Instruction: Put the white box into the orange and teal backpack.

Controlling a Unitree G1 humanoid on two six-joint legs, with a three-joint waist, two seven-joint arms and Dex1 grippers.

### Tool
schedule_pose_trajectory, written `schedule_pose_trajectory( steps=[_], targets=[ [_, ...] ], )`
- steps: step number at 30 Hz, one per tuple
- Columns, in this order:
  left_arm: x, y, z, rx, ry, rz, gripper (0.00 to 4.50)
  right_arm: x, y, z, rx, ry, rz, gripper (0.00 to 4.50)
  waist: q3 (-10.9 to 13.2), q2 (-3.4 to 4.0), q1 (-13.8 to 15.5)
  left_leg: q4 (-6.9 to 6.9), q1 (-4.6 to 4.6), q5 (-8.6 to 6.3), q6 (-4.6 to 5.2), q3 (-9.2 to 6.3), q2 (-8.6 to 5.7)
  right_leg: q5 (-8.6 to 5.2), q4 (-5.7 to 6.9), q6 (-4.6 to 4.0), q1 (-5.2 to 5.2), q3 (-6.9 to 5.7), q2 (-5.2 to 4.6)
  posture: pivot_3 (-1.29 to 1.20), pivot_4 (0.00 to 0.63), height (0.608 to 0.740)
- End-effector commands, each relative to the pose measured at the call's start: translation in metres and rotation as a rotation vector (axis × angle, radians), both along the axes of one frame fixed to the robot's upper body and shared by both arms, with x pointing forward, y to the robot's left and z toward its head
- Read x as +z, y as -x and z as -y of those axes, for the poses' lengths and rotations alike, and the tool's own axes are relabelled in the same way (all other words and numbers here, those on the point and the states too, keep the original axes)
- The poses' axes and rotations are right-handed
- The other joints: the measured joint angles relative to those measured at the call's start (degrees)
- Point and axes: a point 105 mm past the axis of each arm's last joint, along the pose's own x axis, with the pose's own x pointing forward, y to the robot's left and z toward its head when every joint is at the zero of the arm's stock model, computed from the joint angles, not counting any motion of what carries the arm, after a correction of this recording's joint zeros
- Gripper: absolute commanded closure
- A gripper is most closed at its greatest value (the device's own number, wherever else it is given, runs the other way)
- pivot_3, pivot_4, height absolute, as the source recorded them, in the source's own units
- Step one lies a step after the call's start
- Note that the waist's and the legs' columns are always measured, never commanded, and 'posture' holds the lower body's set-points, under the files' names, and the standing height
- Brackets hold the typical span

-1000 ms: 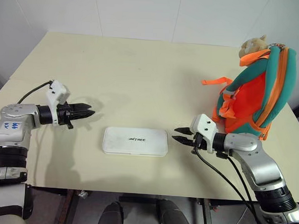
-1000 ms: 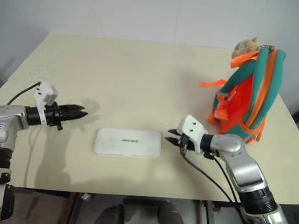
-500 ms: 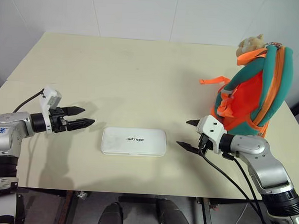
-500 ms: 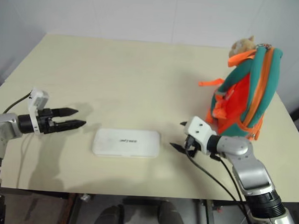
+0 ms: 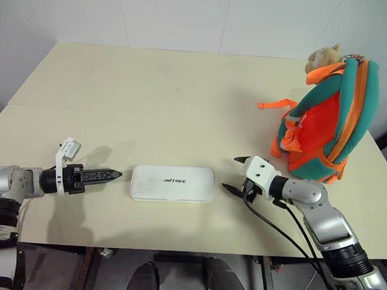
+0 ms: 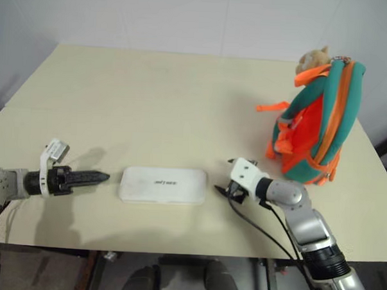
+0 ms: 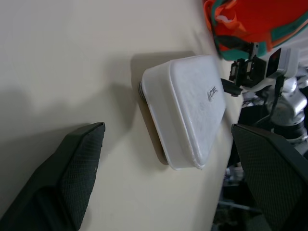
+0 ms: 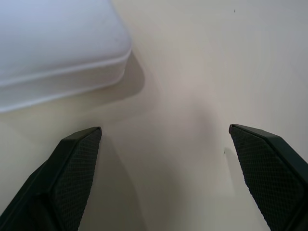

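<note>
box (image 5: 172, 183) flat, long axis L–R | L gripper (image 5: 112, 175) & R gripper (image 5: 234, 174) flank ends, jaws apart, nothing held | R nearer | backpack (image 5: 329, 119) far R

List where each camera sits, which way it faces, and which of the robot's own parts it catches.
Head stereo pair: looks forward and down at the table, white box, backpack, left gripper and right gripper.
Left wrist: looks along its open fingers at the box's end.
Right wrist: looks past its open fingers at a box corner.
Shared by all: the box.
</note>
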Motion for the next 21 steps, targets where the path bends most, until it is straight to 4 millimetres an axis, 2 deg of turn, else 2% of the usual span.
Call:
schedule_pose_trajectory(
  steps=[1,4,8,21],
  targets=[
    [0.002,-0.006,0.006,-0.017,0.034,-0.004,0.01,0.009,0.003,-0.009,0.041,-0.001,0.040,0.00,0.00,0.00,0.08,0.00,-0.01,0.00,0.00,-0.01,0.00,0.00,0.00,0.00,0.00,-0.02,0.00,0.00,0.150,0.740],
    [-0.003,-0.008,0.015,-0.050,0.052,-0.022,0.01,0.010,0.003,-0.012,0.047,-0.005,0.043,0.00,0.00,0.00,0.15,0.00,-0.02,0.00,0.00,-0.01,-0.01,0.00,-0.01,0.00,0.01,-0.01,-0.01,0.00,0.150,0.740],
    [-0.020,-0.008,0.027,-0.147,-0.082,0.025,0.01,0.011,0.002,-0.014,0.049,-0.007,0.049,0.00,-0.02,0.04,0.19,-0.01,0.03,0.01,-0.01,0.00,-0.01,0.00,0.00,0.00,0.03,0.00,-0.03,0.00,0.150,0.740],
    [-0.021,-0.004,0.053,-0.230,0.021,-0.072,0.01,0.013,0.000,-0.014,0.047,-0.013,0.059,0.00,-0.02,0.04,0.40,0.02,0.04,0.01,-0.02,-0.02,-0.06,-0.02,-0.01,0.05,0.10,0.01,-0.06,0.00,0.150,0.740]
  ],
)
